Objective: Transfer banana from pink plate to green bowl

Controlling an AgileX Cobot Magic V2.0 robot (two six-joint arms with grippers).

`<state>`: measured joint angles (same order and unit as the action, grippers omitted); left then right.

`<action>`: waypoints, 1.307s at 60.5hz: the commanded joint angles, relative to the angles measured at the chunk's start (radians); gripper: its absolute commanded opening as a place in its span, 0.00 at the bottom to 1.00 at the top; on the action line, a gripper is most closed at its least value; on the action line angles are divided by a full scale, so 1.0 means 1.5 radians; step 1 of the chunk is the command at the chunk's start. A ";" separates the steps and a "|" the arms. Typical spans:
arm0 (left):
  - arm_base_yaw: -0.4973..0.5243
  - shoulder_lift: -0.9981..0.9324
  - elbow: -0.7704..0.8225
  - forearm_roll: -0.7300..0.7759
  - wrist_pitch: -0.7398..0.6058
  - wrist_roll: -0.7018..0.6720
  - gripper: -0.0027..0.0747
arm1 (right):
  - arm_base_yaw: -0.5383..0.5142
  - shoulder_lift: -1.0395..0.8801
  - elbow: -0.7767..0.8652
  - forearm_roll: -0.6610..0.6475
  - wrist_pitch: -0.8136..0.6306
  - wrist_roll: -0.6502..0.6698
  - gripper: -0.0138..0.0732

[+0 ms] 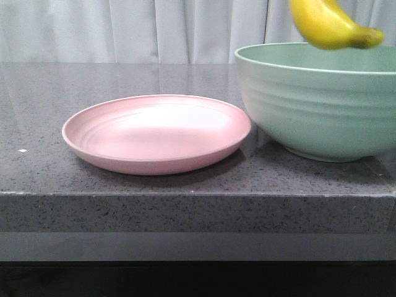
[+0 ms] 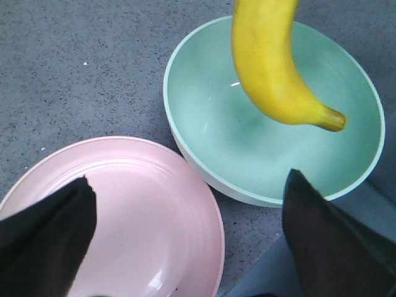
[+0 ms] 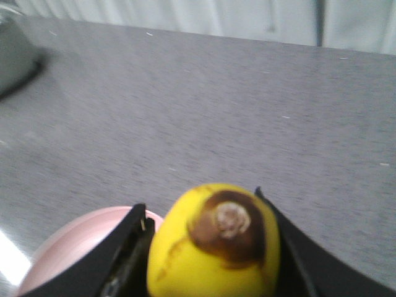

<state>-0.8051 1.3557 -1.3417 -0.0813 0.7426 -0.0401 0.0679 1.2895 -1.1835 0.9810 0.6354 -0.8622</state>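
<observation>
The yellow banana (image 1: 327, 25) hangs in the air above the green bowl (image 1: 315, 105), its stem tip pointing right. In the left wrist view the banana (image 2: 270, 62) hangs over the bowl's hollow (image 2: 260, 148). My right gripper (image 3: 207, 247) is shut on the banana (image 3: 213, 247), its brown end facing the camera. The pink plate (image 1: 154, 133) lies bare to the left of the bowl; it also shows in the left wrist view (image 2: 148, 216) and the right wrist view (image 3: 68, 247). My left gripper (image 2: 185, 229) is open and holds nothing, above the plate's edge by the bowl.
The plate and bowl sit on a dark speckled stone counter (image 1: 185, 198) near its front edge. A pale curtain (image 1: 154, 31) hangs behind. A dark object (image 3: 15, 55) sits at the far corner in the right wrist view.
</observation>
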 commanded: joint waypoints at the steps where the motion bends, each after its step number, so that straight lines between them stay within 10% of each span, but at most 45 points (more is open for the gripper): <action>1: -0.005 -0.018 -0.021 -0.003 -0.044 -0.002 0.81 | -0.004 0.002 -0.024 -0.023 -0.017 -0.007 0.43; 17: -0.005 -0.018 -0.021 -0.003 -0.044 -0.002 0.81 | -0.004 0.058 -0.024 -0.058 0.053 -0.007 0.45; 32: -0.005 -0.018 -0.021 -0.003 -0.044 -0.002 0.81 | -0.004 0.065 -0.024 -0.059 0.049 -0.007 0.73; 43: -0.005 -0.018 -0.021 -0.003 -0.044 -0.002 0.81 | -0.004 0.064 -0.030 -0.072 0.050 0.027 0.75; 52: -0.004 -0.018 -0.021 0.016 -0.063 -0.007 0.76 | -0.004 0.051 -0.060 -0.190 0.065 0.218 0.65; 63: 0.062 -0.018 -0.021 0.058 -0.092 -0.042 0.47 | -0.004 0.044 -0.140 -0.406 0.185 0.488 0.41; 79: 0.254 -0.030 -0.020 0.058 -0.087 -0.042 0.01 | -0.004 0.044 -0.183 -0.507 0.298 0.536 0.09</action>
<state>-0.5016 1.3557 -1.3417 0.0000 0.6757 -0.0921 0.0658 1.3904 -1.4200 0.2393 1.0840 -0.0670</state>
